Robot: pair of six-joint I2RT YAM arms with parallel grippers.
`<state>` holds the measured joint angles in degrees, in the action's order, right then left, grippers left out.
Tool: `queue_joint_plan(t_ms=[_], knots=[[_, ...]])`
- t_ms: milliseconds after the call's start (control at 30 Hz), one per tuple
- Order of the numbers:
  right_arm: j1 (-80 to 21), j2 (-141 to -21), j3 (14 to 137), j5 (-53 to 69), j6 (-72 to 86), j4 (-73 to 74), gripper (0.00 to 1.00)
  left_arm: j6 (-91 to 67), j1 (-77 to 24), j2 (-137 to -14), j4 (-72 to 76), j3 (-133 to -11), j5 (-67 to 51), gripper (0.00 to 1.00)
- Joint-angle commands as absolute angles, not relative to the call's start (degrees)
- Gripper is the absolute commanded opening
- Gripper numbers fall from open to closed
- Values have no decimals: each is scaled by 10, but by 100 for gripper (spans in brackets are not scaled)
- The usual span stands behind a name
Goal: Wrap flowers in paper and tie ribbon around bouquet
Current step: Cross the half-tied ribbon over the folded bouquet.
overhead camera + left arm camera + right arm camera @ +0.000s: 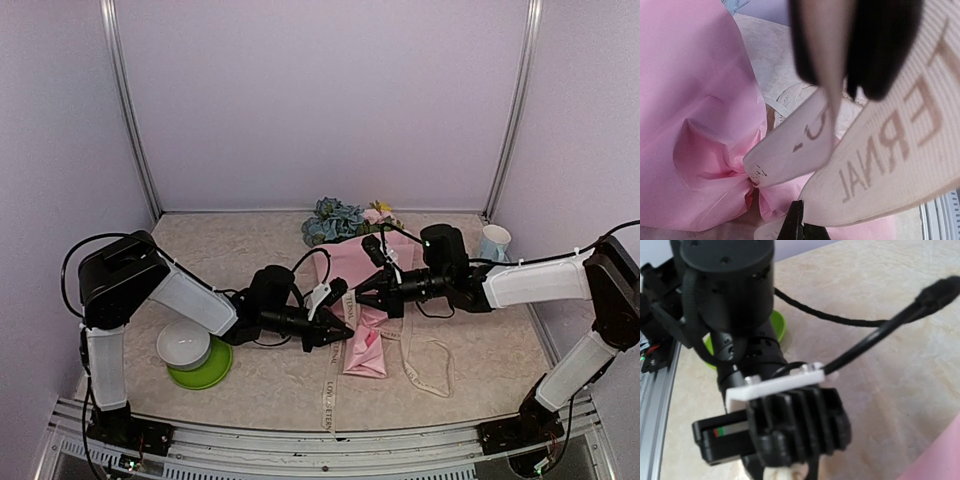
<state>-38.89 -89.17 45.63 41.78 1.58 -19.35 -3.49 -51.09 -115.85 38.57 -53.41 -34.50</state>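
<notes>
While the bouquet (pixel 366 345) lies flat on its side, my left gripper (pixel 343 335) is clamped on the ribbon (pixel 890 155) just beside the bouquet's left flank. My right gripper (pixel 362 295) is closed on the ribbon above the bouquet. An uneven pull could slide the ribbon off the bouquet or crumple the paper (pixel 695 100).

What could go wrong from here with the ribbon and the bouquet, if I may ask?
1. The left hand is shut on the ribbon right above the pink paper; a hard pull might crumple or open the wrap.
2. The right hand sits very near the left one over the bouquet; they could collide.
3. Slack ribbon trails to the near edge of the table and may snag.
</notes>
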Motion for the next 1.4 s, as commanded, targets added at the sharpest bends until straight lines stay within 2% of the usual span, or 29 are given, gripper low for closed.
queue_joint_plan(t_ms=[0,33,100,200,300,600,667,767,867,933,1000,1100,1367], knots=[[-393,-900,448,448,2,-211,0,-31,-505,-1132,396,-517,-343,19],[-393,-901,448,451,-5,-209,0,-25,-503,-1121,395,-510,-337,31],[-393,-902,447,455,-23,-201,0,-9,-493,-1088,381,-493,-333,47],[-393,-901,444,470,-50,-193,0,30,-481,-1044,326,-488,-331,60],[-393,-898,443,479,-69,-186,0,89,-483,-1008,245,-507,-328,64],[-394,-906,456,480,-90,-155,0,175,-496,-1004,137,-595,-340,62],[-393,-909,459,480,-87,-152,0,182,-498,-1011,123,-608,-342,58],[-394,-911,462,477,-86,-149,0,183,-500,-1017,115,-615,-348,41],[-394,-910,461,475,-88,-149,0,186,-503,-1021,112,-620,-351,31],[-394,-908,461,474,-87,-149,0,186,-504,-1026,99,-626,-348,33],[-394,-905,461,474,-88,-148,0,188,-504,-1028,86,-629,-345,41],[-394,-900,460,476,-88,-148,0,190,-504,-1029,86,-628,-340,39],[-394,-897,455,474,-84,-150,0,171,-504,-1021,114,-627,-341,0]])
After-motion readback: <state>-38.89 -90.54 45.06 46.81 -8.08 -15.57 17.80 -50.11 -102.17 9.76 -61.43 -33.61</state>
